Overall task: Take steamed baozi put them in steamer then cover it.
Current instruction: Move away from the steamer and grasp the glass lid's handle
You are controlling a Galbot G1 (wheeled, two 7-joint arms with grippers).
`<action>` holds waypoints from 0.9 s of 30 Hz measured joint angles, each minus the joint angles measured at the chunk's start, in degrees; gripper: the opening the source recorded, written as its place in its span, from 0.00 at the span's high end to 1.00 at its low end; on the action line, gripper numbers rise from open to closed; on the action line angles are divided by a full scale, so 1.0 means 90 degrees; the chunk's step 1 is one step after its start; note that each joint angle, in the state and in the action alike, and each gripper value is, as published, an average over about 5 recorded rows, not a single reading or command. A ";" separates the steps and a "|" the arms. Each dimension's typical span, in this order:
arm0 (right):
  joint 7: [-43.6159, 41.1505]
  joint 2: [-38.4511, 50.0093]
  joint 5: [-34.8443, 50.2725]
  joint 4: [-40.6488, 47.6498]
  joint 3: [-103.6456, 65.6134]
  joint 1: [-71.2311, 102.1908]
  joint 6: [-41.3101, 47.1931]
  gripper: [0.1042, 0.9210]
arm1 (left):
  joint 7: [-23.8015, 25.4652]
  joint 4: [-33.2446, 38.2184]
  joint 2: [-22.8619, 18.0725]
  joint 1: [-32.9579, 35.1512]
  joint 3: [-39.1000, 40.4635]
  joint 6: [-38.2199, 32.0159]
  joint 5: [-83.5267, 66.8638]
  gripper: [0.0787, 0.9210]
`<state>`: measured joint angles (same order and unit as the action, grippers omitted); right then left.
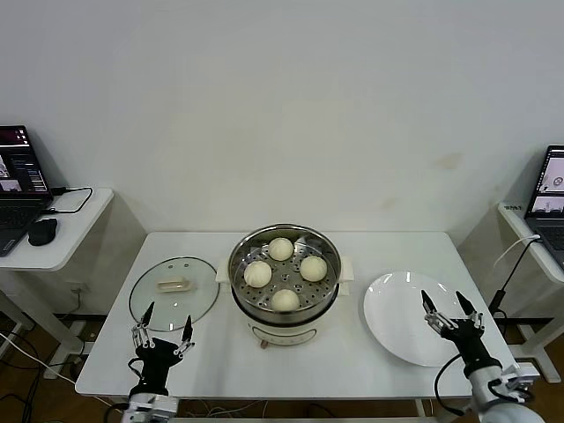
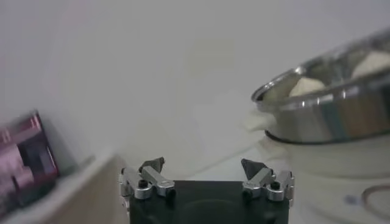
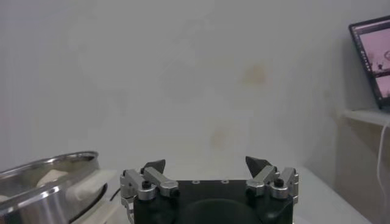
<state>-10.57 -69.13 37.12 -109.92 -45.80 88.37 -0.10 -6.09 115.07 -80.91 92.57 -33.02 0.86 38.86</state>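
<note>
holding four baozi (image 1: 284,273), uncovered steamer (image 1: 284,310)

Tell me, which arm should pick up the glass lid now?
Probably the left: its open claw hovers just in front of the lid, while the right claw hangs over the plate, to the right of the steamer.

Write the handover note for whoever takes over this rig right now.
Left end effector: open, holding nothing, at the table's near edge just in front of the cover.
Right end effector: open, holding nothing, over the near edge of the plate.
Done: all four baozi sit on the tray in the steamer; no buns on the plate.
Left: the cover lies flat on the table, to the left of the steamer; set it on.
</note>
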 measured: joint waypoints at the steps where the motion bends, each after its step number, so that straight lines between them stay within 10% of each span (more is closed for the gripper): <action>1: 0.0023 -0.0018 -0.0010 -0.0013 0.0013 -0.0024 0.0021 0.12 | -0.0050 -0.0037 0.0061 -0.0014 0.0043 0.0083 0.0355 0.12; 27: 0.0147 -0.0230 -0.0255 -0.0564 -0.0089 0.0157 0.0213 0.12 | 0.0178 -0.2012 0.0912 -0.2104 0.0656 0.0999 0.3245 0.12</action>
<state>-9.25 -71.20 34.83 -115.00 -46.60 89.78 1.81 -4.49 96.96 -72.71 73.64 -27.12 9.86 68.06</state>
